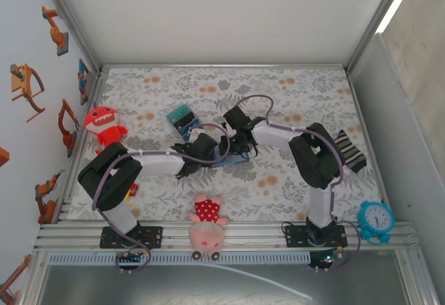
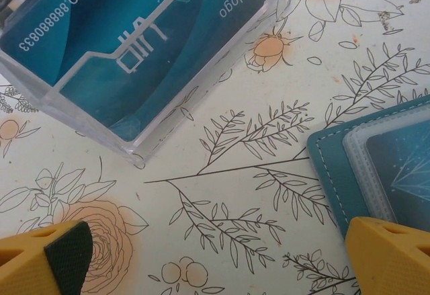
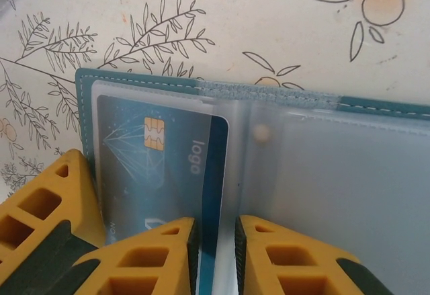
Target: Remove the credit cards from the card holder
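Note:
The slate-blue card holder (image 1: 224, 160) lies open on the flowered cloth at mid-table, between the two grippers. In the right wrist view its stitched rim (image 3: 134, 83) frames clear sleeves, and a dark blue credit card (image 3: 161, 160) with a gold chip sits in the left sleeve. My right gripper (image 3: 216, 255) is low over it, jaws a narrow gap apart astride the card's right edge. My left gripper (image 2: 218, 261) stands wide open with bare cloth between its fingers. Its right finger (image 2: 390, 255) is at the corner of the card holder (image 2: 349, 167).
A clear box of teal cards (image 1: 183, 119) stands just behind the left gripper (image 1: 207, 151), close in the left wrist view (image 2: 134, 53). A red plush (image 1: 103, 124) sits far left, a pink plush (image 1: 207, 225) at the front edge, a striped sock (image 1: 349, 151) and blue clock (image 1: 376, 220) at right.

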